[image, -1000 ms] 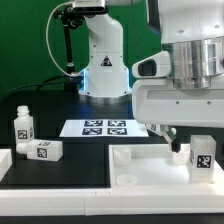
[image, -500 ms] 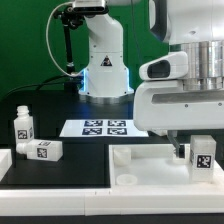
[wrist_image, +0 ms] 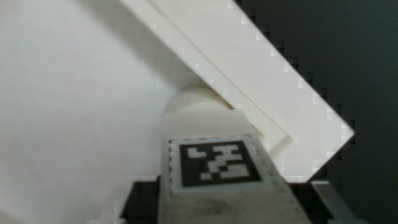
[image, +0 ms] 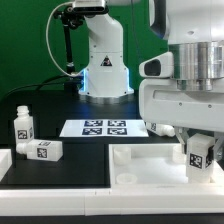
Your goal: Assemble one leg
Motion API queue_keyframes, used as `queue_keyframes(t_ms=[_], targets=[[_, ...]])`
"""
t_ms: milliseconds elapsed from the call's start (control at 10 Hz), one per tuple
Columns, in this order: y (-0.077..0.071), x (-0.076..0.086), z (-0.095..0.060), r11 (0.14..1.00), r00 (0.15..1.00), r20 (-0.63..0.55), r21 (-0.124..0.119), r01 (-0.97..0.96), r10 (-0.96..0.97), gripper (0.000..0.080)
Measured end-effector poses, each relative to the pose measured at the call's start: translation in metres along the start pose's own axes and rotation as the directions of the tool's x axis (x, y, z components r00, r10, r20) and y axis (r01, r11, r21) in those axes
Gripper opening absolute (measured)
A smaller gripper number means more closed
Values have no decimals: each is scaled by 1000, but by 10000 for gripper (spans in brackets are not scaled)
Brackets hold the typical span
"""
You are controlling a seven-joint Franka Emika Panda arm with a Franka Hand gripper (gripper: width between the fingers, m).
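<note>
Tray-like piece (image: 150, 165): nearest; the held leg sits in its corner at the exterior view's right.
Leg (image: 199, 155): upright, tag facing out.
Gripper (image: 199, 143): closed on the leg.
Technique: keep leg vertical in corner hole, turn to screw it in.
Spare legs (image: 44, 150): exterior view's left.
Marker board (image: 104, 127): behind.

A: What fills the foreground?

B: The leg (wrist_image: 217, 150), a white peg with a black-and-white square tag on its face, its upper end flanked by the dark fingers (wrist_image: 146, 200) of the gripper (wrist_image: 222, 205).

A: And behind it?

B: A large white piece (wrist_image: 80, 100) whose raised rim runs diagonally; a dark surface (wrist_image: 338, 40) lies beyond.
</note>
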State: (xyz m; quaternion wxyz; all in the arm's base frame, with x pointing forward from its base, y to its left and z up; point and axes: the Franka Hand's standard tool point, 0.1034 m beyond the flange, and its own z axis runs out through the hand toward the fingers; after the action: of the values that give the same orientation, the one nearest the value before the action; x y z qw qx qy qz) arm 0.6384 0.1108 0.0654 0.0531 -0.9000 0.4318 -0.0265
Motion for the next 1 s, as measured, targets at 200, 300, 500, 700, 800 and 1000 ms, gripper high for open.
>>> queue_keyframes(t_ms=[200, 300, 500, 700, 800, 1000], targets=[[-4, -7, -1, 931, 931, 22, -21, -364, 365, 285], [-6, -6, -1, 861, 860, 42, -15, -508, 508, 285], [-6, -5, -2, 785, 783, 49, -16, -620, 620, 285], [-6, -5, -1, 800, 799, 49, -16, -600, 600, 285], [-6, -5, -1, 805, 804, 49, -16, -593, 593, 285], [-4, -4, -5, 962, 961, 55, -11, -272, 272, 464]])
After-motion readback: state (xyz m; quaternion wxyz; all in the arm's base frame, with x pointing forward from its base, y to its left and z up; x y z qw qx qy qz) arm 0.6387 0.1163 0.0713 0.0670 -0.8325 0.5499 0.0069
